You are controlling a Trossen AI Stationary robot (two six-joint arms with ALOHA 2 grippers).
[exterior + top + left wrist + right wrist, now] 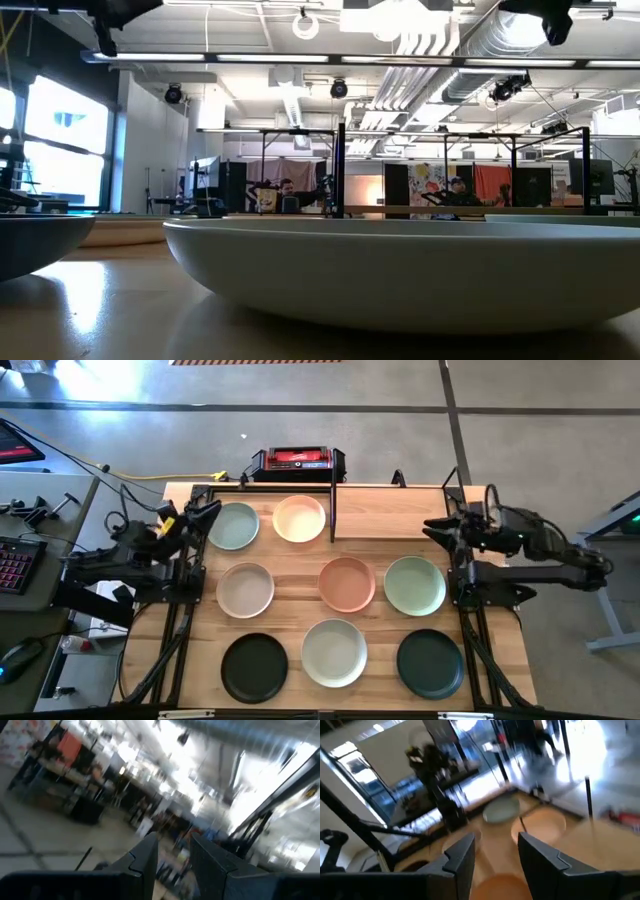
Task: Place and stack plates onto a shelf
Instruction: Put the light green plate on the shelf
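From above, eight plates lie on the wooden table (pixel 300 575): a pale blue-green plate (pixel 233 525) and a cream plate (pixel 300 518) at the far edge, left of the shelf and its black upright divider (pixel 332 510); a beige plate (pixel 246 589), a terracotta plate (pixel 347 583) and a pale green plate (pixel 415 584) in the middle row; a black plate (pixel 254 666), an off-white plate (pixel 334 653) and a dark green plate (pixel 430 663) nearest. A red-and-black box (pixel 298 460) sits behind the table. The left gripper (pixel 205 510) hangs beside the blue-green plate, the right gripper (pixel 435 528) over the bare shelf. From table height, the off-white plate's rim (pixel 400 265) blocks most of the table; people sit at desks far behind. In the left wrist view the fingers (pixel 145 865) stand apart, gripping nothing. In the right wrist view the fingers (pixel 462 857) are spread, empty, above the terracotta plate (pixel 497 887), with the other arm (pixel 437 780) beyond.
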